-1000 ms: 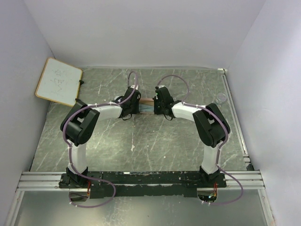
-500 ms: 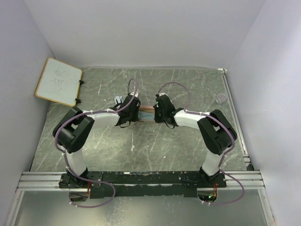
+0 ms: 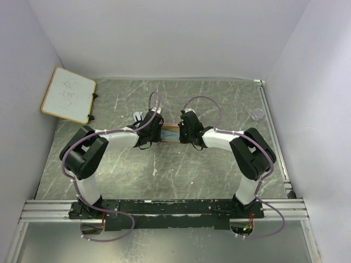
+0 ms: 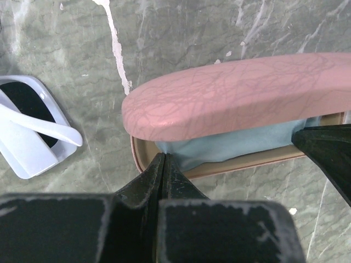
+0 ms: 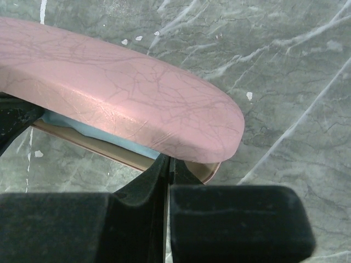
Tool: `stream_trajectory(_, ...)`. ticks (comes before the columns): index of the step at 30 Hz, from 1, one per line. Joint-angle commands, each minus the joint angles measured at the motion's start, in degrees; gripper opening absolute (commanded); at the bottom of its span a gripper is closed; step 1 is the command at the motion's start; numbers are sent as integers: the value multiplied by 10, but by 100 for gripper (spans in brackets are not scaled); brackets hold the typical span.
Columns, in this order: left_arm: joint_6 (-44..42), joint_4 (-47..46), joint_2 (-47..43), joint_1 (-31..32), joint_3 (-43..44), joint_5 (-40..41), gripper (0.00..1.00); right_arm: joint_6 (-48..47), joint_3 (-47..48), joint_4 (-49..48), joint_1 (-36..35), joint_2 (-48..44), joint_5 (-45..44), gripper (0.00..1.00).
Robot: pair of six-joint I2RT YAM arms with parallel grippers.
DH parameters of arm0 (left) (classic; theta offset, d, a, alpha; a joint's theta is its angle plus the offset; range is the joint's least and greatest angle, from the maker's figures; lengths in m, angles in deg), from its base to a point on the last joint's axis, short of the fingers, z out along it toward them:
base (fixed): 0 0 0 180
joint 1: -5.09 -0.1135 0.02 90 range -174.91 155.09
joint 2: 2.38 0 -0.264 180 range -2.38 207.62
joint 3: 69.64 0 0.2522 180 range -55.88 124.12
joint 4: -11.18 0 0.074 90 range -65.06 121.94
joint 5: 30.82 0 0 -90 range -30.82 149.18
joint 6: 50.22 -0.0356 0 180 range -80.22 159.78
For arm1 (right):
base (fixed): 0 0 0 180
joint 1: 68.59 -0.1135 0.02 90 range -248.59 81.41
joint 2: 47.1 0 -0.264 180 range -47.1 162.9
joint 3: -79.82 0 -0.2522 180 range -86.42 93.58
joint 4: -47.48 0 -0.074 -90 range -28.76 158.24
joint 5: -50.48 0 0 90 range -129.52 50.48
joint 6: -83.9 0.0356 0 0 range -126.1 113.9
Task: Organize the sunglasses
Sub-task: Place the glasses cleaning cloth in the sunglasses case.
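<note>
The sunglasses (image 4: 30, 131), pale-framed with a dark lens showing, lie on the marble table left of the pink case (image 4: 236, 93); from above, the sunglasses (image 3: 138, 116) sit just beyond my left wrist. The case (image 3: 171, 133) lies between both grippers, its lid tilted up over the beige base and a pale blue cloth (image 4: 230, 145) inside. My left gripper (image 4: 164, 158) is shut, tips touching the case's left front rim by the cloth. My right gripper (image 5: 167, 160) is shut, tips under the lid (image 5: 120, 93) at the right end.
A small whiteboard (image 3: 68, 94) leans at the back left wall. A small clear round object (image 3: 258, 114) sits at the back right, near a metal rail (image 3: 272, 131) along the right wall. White walls enclose the table on three sides.
Both grippers have come toward the near side, still around the case. The left arm's shift has uncovered more of the sunglasses. Over the last half second almost nothing moves.
</note>
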Motion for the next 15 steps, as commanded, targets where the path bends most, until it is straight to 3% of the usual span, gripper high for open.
stream_trajectory(1, 5, 14, -25, 10, -11, 12, 7, 4, -3, 4, -5, -15, -8, 0)
stream_trajectory(15, 18, 14, -33, 25, -30, 27, 7, 6, -24, 2, -7, -32, -12, 0)
